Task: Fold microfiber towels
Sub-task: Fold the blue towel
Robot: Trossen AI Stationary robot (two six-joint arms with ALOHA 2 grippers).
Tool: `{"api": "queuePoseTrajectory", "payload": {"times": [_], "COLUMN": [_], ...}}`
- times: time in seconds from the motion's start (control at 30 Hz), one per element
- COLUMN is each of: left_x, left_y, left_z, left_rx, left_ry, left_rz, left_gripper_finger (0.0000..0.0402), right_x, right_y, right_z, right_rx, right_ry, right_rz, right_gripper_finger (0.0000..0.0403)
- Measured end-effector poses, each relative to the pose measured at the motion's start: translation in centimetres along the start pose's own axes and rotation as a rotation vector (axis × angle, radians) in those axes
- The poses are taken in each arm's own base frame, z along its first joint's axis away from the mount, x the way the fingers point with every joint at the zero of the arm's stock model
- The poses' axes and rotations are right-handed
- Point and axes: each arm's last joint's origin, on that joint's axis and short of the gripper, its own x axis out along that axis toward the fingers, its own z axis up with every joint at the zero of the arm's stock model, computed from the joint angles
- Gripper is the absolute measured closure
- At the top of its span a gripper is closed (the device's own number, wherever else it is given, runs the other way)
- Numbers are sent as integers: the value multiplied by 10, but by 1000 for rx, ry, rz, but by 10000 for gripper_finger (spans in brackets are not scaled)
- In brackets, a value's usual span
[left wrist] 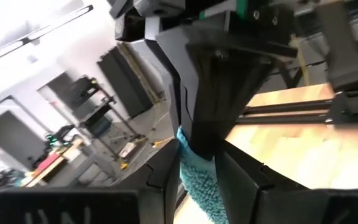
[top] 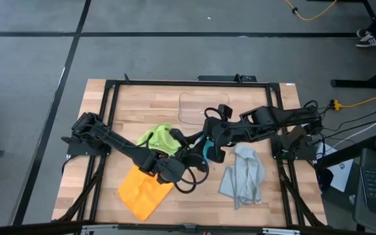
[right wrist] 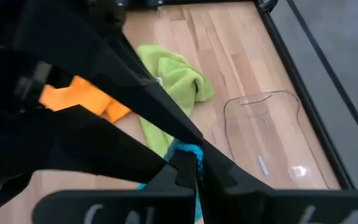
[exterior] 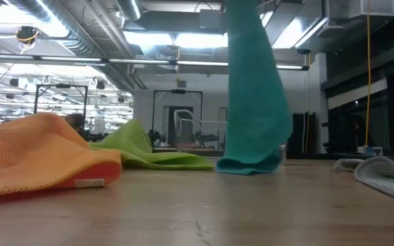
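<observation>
The right pincer point(right wrist: 188, 171), at the centre of the high view, is clamped shut on a top edge of the teal towel point(exterior: 252, 89), which hangs as a tall drape at centre-right of the low view with its lower hem bunched on the counter point(top: 286, 205). The left pincer point(left wrist: 197, 146) sits just beside it, slightly lower and to the left in the high view, and is still part open around the same cloth, teal pile showing between its fingers in the left wrist view. The orange towel point(top: 142, 190) lies crumpled at lower left of the high view, the lime green towel point(top: 158, 137) above it at centre-left, the pale grey-blue towel point(top: 243, 175) at lower right; all three are unfolded. A clear plastic bin point(top: 198, 108) rests at upper centre. Assessment: the step in hand appears to be spreading the teal cloth before a fold. To do it well, the two grips should draw apart along the top edge until it is taut, both holding equal height so the hem hangs level, then lay the cloth flat on bare wood between the orange and grey-blue cloths. Risk noted: the grips sit very close together, so the cloth may stay bunched or slip from one hold.
</observation>
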Motion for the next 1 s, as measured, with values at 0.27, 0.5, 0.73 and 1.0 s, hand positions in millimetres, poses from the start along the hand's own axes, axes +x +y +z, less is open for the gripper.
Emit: {"api": "queuePoseTrajectory", "payload": {"times": [0.27,0.5,0.73,1.0], "left_x": [10,13,28,26], "left_y": [4,7,13,14], "left_z": [-5,-8,-10,-11], "left_rx": [52,95,89,100], "left_ry": [53,104,128,151], "left_rz": [85,180,217,266], "left_gripper_finger": [308,308,308,308], "right_x": [1,1,0,0], "right_y": [-1,0,4,-9], "right_z": [0,0,0,-7], "right_rx": [-11,-12,6,58], "right_ry": [-6,2,-23,-85], "right_rz": [-29,-10,-36,-443], "right_gripper_finger": [402,402,402,402]}}
